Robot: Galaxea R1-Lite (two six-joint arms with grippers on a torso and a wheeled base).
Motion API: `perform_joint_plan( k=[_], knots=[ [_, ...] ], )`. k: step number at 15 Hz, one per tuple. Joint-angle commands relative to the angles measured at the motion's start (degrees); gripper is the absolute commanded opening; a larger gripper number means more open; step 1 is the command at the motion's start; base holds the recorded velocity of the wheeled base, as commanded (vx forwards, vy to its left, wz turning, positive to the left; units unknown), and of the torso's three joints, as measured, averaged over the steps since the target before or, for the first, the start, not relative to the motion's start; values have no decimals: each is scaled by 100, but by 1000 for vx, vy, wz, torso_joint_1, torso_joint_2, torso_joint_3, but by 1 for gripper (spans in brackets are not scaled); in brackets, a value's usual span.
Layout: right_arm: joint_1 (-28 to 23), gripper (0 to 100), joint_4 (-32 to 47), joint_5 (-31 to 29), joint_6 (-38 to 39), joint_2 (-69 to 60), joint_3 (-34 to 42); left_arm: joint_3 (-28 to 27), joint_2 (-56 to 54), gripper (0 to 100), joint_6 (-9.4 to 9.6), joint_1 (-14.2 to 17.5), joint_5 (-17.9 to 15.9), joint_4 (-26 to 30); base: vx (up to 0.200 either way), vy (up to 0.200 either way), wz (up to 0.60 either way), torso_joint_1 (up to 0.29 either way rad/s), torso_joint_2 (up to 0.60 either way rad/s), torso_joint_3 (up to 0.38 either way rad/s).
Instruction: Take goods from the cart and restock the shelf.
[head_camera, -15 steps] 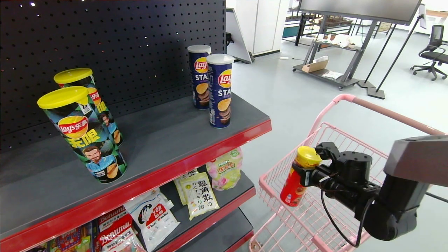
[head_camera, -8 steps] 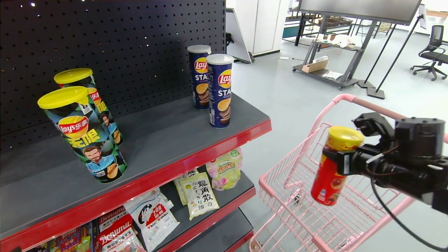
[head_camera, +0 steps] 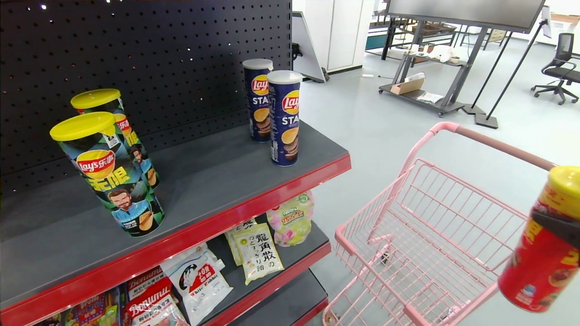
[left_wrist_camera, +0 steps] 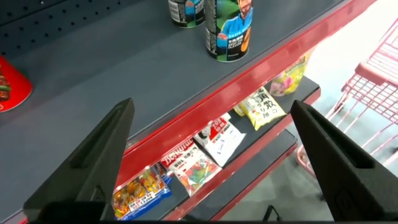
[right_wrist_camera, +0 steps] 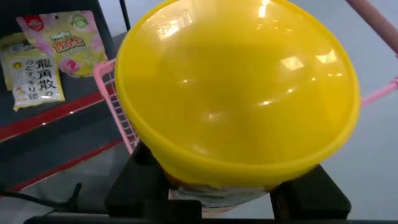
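Note:
A red chip can [head_camera: 541, 262] with a yellow lid hangs upright at the right edge of the head view, beside the pink cart [head_camera: 410, 213]. My right gripper [head_camera: 559, 228] is shut on it just below the lid. In the right wrist view the yellow lid [right_wrist_camera: 236, 93] looms large, with dark fingers [right_wrist_camera: 140, 186] on either side of the can. The grey top shelf [head_camera: 217, 181] holds two green cans [head_camera: 111, 176] on the left and two blue cans [head_camera: 283, 117] on the right. My left gripper [left_wrist_camera: 211, 168] hovers open over the shelf's red front edge [left_wrist_camera: 205, 106].
Between the green and blue cans lies bare shelf. Snack bags [head_camera: 256, 256] fill the lower shelves. A black pegboard [head_camera: 149, 59] backs the shelf. A red item [left_wrist_camera: 9, 84] sits on the shelf in the left wrist view. Open floor and a rolling stand [head_camera: 430, 90] lie beyond the cart.
My right arm has lifted the red can up out of the cart and carried it to the right, closer to the head camera. The shelf goods have not moved.

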State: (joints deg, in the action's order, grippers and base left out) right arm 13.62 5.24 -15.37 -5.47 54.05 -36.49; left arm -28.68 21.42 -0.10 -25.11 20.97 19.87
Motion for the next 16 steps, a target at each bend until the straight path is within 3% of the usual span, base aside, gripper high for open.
perform_joint_plan(
  k=[1, 3, 5, 7, 13, 16],
  knots=[
    [-78, 0, 487, -27, -129, -1046, -43, -41, -24, 100, -8, 33, 4, 61, 0, 0, 0, 0, 0, 0],
    [-105, 0, 627, -45, -226, -1169, -16, -41, -24, 100, -8, 33, 4, 61, 0, 0, 0, 0, 0, 0],
    [-202, 0, 636, -71, -314, -1266, -8, -225, 11, 100, -8, 314, 4, 360, 0, 0, 0, 0, 0, 0],
    [-351, 0, 645, -45, -314, -1336, 19, -278, 3, 100, -8, 384, 4, 439, 0, 0, 0, 0, 0, 0],
    [-360, 0, 645, -36, -375, -1521, 168, -260, -50, 100, -8, 393, -31, 395, 0, 0, 0, 0, 0, 0],
    [-360, 0, 636, -36, -437, -1644, 291, -243, -147, 100, 10, 393, -49, 404, 0, 0, 0, 139, -343, -199]
  ],
)
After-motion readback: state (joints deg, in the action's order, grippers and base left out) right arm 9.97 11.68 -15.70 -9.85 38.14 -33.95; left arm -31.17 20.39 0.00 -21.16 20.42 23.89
